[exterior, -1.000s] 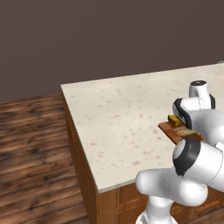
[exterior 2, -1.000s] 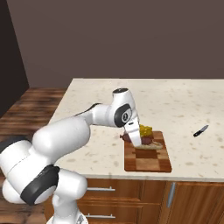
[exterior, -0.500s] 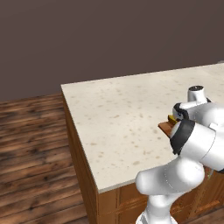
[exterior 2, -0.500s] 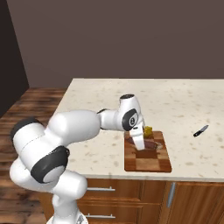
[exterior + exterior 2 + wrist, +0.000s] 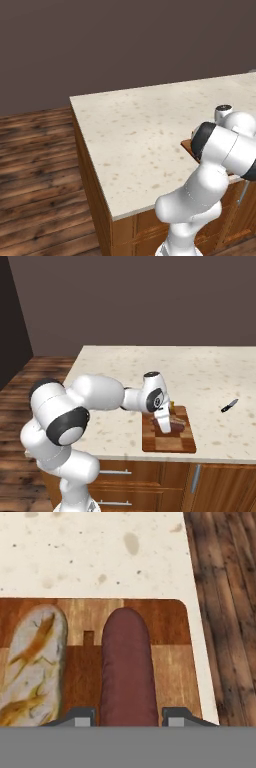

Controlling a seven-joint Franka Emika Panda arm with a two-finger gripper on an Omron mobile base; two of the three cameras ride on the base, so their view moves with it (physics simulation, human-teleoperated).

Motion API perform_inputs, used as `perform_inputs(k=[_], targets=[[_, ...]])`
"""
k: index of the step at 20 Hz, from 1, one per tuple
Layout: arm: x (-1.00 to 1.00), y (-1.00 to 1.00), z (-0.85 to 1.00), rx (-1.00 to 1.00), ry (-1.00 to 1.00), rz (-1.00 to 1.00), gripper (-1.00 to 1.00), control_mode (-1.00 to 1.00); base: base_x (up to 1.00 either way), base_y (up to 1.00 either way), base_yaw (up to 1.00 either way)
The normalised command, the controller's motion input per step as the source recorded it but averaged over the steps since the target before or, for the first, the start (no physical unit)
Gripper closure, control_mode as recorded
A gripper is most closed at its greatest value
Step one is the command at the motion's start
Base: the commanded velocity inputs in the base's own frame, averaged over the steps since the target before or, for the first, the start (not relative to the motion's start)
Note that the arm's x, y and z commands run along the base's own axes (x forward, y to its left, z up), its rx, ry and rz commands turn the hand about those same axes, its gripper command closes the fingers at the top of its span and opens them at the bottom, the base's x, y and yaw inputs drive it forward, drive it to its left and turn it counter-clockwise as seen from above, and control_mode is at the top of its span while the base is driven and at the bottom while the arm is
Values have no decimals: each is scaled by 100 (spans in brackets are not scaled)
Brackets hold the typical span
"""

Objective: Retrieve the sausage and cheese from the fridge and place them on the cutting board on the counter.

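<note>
We see the fingers [image 5: 128,718] closed on the sausage [image 5: 128,667], held low over the cutting board [image 5: 168,438] near the table's [image 5: 125,363] front edge. A bread loaf [image 5: 31,664] lies alongside. A knife [image 5: 229,405] sits well apart.

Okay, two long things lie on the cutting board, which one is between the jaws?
The dark reddish-brown sausage, running straight up from between the two jaws. The pale, crusty bread loaf lies beside it on the cutting board, outside them.
</note>
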Motion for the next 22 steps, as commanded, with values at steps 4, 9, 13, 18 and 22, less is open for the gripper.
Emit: perform_inputs(k=[4,9,13,18,22], targets=[[1,-13,-30,4,0,0,100,-100,0,0,0],[-2,-3,-28,1,0,0,-100,-100,0,0,0],[0,0,-9,0,0,0,-100,-100,0,0,0],[6,0,0,0,0,0,-100,-100,0,0,0],[4,0,32,0,-11,0,-100,-100,0,0,0]])
